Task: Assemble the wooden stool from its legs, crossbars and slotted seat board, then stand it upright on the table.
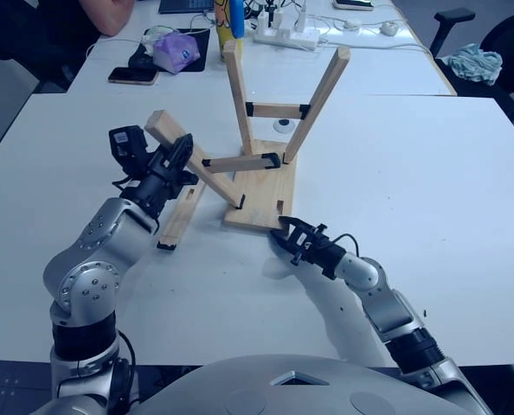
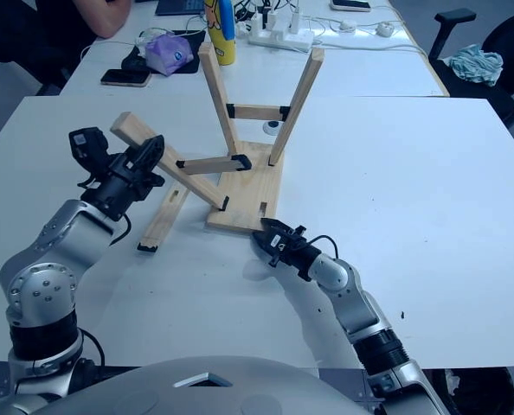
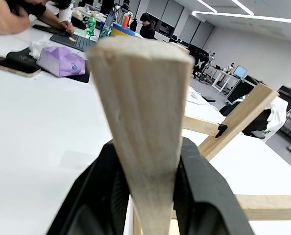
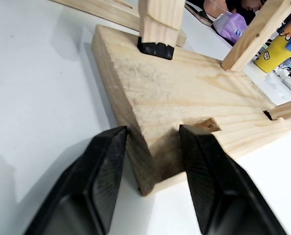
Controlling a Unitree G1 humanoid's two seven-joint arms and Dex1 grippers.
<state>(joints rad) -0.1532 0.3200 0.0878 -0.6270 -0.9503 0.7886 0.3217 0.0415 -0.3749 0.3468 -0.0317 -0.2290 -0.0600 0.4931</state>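
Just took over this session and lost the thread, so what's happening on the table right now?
The stool is half built, upside down: the pale wooden seat board lies flat on the white table, two upright wooden legs joined by a crossbar at its far side. The left tool clamps a third, tilted leg footed at the board's left edge. The right tool grips the board's near edge. A fourth leg lies loose beside it.

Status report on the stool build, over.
Left gripper shut on tilted leg. Right gripper clamps near corner of seat board. Two legs upright in it; one leg loose on table.
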